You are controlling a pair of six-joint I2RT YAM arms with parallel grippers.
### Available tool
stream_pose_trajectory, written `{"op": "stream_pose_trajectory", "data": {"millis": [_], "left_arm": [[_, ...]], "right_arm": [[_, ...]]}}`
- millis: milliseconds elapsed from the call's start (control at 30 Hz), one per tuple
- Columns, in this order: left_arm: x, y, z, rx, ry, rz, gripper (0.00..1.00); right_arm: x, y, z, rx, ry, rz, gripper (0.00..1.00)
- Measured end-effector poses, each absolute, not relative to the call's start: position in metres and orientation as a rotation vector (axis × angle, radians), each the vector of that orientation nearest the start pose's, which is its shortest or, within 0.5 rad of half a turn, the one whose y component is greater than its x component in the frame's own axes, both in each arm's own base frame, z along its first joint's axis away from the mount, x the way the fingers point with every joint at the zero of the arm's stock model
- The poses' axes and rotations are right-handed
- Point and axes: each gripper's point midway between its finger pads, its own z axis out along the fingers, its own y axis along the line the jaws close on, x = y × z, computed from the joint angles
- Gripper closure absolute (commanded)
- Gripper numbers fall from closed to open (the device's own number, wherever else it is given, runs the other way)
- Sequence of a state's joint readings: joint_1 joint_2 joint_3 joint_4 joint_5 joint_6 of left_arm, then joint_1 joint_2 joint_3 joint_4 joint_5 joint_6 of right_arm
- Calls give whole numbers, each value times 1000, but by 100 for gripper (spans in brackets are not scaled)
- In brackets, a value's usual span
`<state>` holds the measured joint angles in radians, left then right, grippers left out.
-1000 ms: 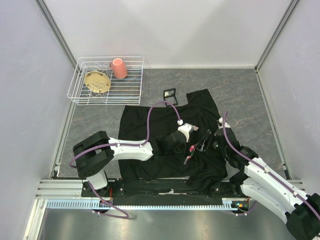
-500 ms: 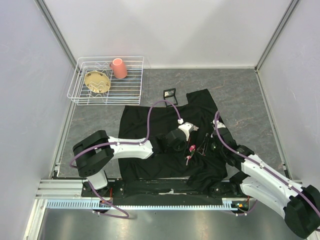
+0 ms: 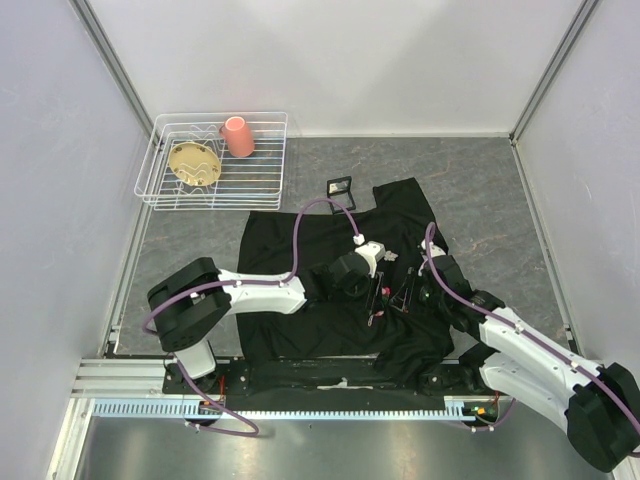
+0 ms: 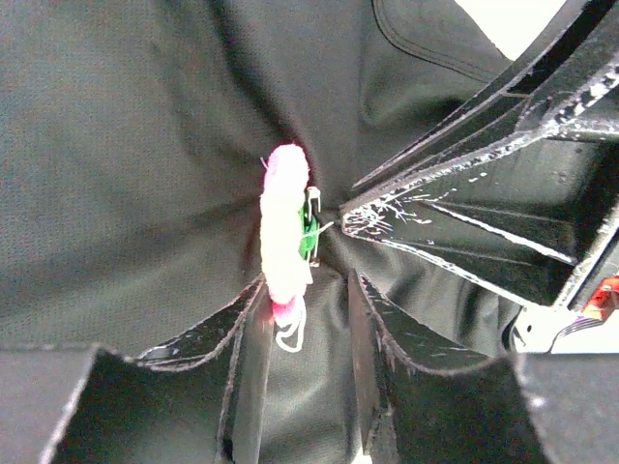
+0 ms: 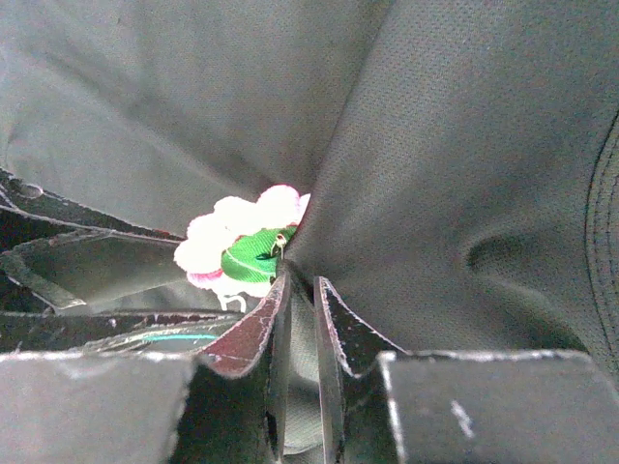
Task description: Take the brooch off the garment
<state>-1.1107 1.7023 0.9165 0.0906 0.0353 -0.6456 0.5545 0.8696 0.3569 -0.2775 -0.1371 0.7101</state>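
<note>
The garment (image 3: 290,250), a black short-sleeved shirt, lies spread on the grey table and fills both wrist views (image 4: 126,164) (image 5: 464,135). The brooch (image 3: 379,297), a pink and white flower with a green leaf, is pinned on a puckered fold (image 4: 285,232) (image 5: 240,253). My left gripper (image 3: 377,290) (image 4: 302,309) is open, with the brooch's lower end just inside its left fingertip. My right gripper (image 3: 404,292) (image 5: 302,290) is shut on a fold of the cloth right beside the brooch. Each gripper's fingers show in the other's wrist view.
A white wire rack (image 3: 160,190) stands at the back left and holds a pink cup (image 3: 238,136) and a tan dish (image 3: 193,163). A small black frame (image 3: 340,186) lies behind the shirt. Walls close in the left, right and back.
My right gripper has lowered slightly beside the brooch and pinched the cloth. My left gripper has shifted slightly back over the brooch.
</note>
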Motion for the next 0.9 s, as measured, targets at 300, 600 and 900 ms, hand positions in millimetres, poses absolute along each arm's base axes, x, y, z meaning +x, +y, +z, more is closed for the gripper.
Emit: {"op": "stream_pose_trajectory", "data": {"millis": [300, 600, 900], "left_arm": [[170, -407, 45, 585, 2416, -909, 76], [170, -407, 41, 588, 2423, -907, 85], [170, -406, 41, 585, 2430, -900, 64]], "right_arm": [[178, 170, 49, 123, 2494, 739, 80], [178, 169, 49, 115, 2493, 728, 83], [176, 163, 36, 137, 2544, 665, 85]]}}
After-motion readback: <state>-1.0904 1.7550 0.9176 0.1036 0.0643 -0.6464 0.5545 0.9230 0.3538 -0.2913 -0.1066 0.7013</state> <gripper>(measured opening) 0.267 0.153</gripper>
